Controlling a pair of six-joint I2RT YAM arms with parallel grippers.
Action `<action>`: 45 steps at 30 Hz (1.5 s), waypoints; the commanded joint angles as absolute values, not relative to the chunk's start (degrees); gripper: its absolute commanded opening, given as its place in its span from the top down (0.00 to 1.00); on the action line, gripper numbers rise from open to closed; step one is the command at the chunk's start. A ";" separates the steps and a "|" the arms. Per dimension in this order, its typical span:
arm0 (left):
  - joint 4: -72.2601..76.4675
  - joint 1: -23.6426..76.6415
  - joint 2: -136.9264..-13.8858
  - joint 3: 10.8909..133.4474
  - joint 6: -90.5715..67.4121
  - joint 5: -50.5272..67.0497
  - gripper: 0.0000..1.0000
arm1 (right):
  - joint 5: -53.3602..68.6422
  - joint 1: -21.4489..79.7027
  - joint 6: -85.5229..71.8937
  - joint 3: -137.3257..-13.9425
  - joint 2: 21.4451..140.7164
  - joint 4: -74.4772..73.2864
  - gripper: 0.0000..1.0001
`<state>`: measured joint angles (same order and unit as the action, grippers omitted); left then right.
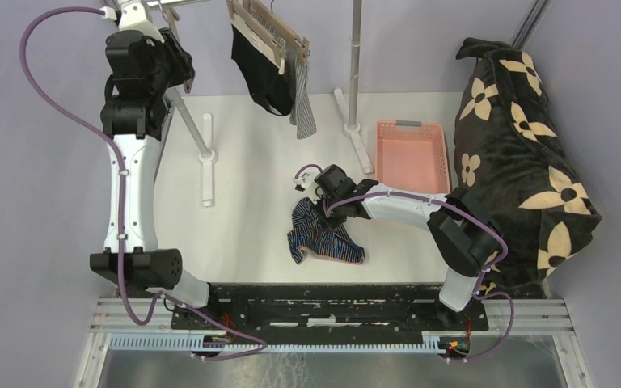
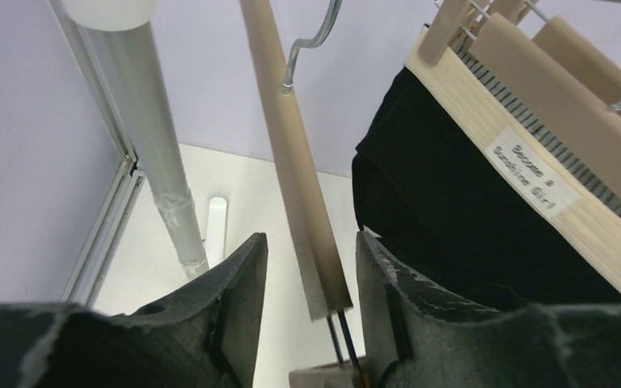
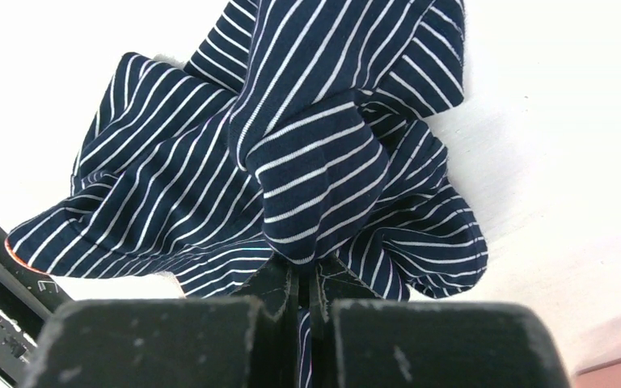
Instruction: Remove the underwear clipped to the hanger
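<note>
The white table (image 1: 251,202) is carrying one freed piece: the right gripper (image 3: 306,279) is pinching the navy striped pair (image 3: 291,162). Beside the left gripper (image 2: 311,250), spread around a bare hanger (image 2: 291,145), the black pair (image 2: 445,210) and grey-striped pair (image 1: 303,105) are hanging clipped, waiting.

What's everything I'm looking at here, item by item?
dark navy striped cloth underwear: one, navy, crumpled on table
plain black cloth underwear: one, black, clipped to hanger
grey-and-white striped cloth underwear: one, grey-white, beside black pair
pale wooden clip hangers: several, tan, on rack
metal clothes rack: one, grey, table's far side
pink plastic basket: one, pink, right of rack
black blanket with tan flowers: one, black-tan, right edge
white table: one, white, before the arms
left end effector: one, black, open around bare hanger bar
right end effector: one, black, shut on navy underwear
</note>
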<state>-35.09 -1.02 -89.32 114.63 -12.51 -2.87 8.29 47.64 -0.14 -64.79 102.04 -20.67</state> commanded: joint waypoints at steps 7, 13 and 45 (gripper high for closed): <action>-30.74 -1.23 -80.84 108.64 -11.71 -5.28 0.45 | 6.53 47.90 0.34 -69.17 97.10 -18.88 0.99; -29.78 -1.27 -79.74 105.35 -11.83 -4.37 0.44 | 6.51 47.90 0.71 -69.54 96.80 -19.18 0.99; -28.19 -1.14 -64.82 104.18 -12.46 10.45 0.51 | -38.68 35.21 9.63 -79.90 72.99 -15.33 0.99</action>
